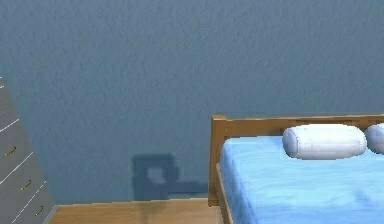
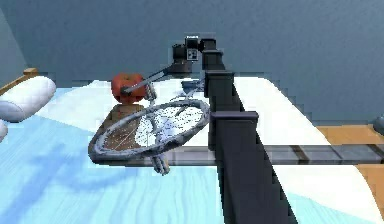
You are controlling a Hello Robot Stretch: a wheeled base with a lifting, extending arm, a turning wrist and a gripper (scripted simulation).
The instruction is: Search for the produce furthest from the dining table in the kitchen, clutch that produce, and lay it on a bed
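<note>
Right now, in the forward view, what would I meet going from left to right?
Grey chest of drawers → bare blue wall → bed's wooden corner post → white pillow → second white pillow, at the right edge.

The blue wall is lit softly and evenly in the forward view, and a darker grey shadow is cast low on it, just left of the bed. The pillow is brightly lit on top and shaded beneath. Uprights of the dresser are bent into a lean at the left edge. In the arm side view the sheet is shown pale at the right and deeper blue at the left, while the arm is left dark.
</note>
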